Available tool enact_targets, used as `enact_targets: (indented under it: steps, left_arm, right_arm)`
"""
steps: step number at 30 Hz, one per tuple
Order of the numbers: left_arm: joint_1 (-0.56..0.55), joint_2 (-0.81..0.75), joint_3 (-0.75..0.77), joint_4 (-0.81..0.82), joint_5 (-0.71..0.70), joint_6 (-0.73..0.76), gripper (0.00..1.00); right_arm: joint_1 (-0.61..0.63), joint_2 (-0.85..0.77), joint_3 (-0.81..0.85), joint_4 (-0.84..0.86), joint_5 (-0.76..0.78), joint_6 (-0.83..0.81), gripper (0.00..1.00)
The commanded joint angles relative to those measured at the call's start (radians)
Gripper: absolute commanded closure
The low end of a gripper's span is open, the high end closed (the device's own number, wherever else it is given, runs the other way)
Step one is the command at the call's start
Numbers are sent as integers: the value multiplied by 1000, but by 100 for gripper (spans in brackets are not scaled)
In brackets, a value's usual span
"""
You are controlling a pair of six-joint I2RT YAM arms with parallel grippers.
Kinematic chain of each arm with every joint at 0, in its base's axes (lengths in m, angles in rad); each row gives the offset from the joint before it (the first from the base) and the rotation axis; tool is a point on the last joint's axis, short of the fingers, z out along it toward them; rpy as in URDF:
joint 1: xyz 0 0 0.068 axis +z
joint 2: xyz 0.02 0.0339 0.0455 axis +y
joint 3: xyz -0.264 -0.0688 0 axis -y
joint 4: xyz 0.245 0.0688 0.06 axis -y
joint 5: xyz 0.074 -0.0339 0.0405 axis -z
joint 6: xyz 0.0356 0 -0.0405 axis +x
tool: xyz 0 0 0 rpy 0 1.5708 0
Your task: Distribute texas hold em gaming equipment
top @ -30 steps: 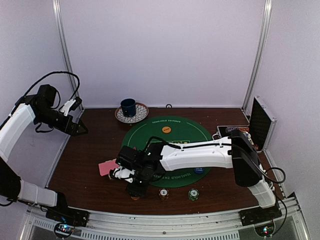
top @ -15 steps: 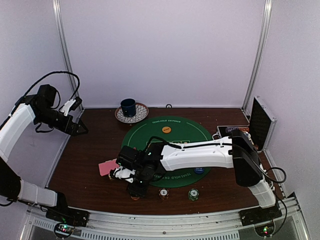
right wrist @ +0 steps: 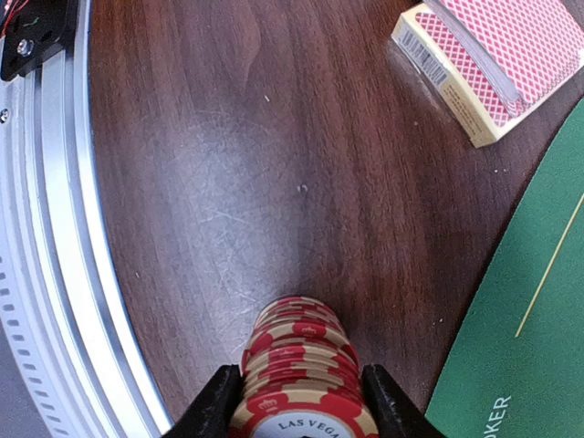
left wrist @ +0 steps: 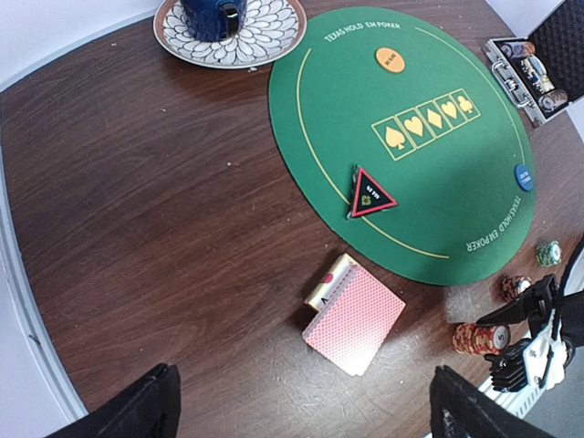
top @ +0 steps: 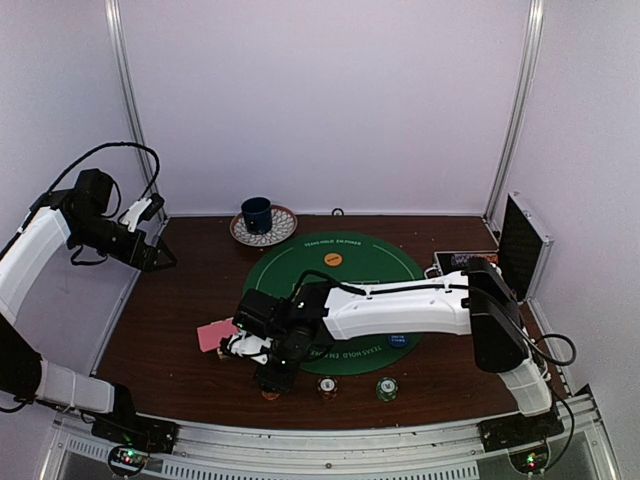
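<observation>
- Your surface [top: 180, 330] carries the green mat [left wrist: 429, 201], with the pink-backed cards [left wrist: 356, 318] just off the mat's edge.
- Your right tool [right wrist: 301, 406] is clamped on a red chip stack [right wrist: 297, 351] by the surface's near edge. This looks like the placing step, so set it down squarely, then release.
- Your left tool [top: 152, 258] hangs with its jaws wide apart, holding nothing.

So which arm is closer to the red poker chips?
Right: the right end effector grips the red chip stack. The left end effector hangs open far off above the table's left edge.
</observation>
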Motion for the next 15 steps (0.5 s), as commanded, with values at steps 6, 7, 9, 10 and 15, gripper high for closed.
enact_targets:
  steps: [6, 7, 9, 10, 15]
  left_arm:
    - [5, -17, 27, 6, 18, 11, 2]
    - [5, -17, 28, 5, 18, 11, 3]
    - [5, -17, 28, 6, 18, 11, 2]
    - [5, -17, 28, 6, 20, 11, 3]
    - [5, -18, 29, -2, 19, 15, 2]
  right_arm:
    - [-1, -66, 22, -19, 4, -6, 78]
    - [-2, -69, 33, -26, 8, -6, 82]
    - [-2, -79, 47, -38, 17, -9, 88]
    - [-2, -85, 55, -42, 24, -9, 90]
    - [-9, -119, 92, -82, 52, -14, 96]
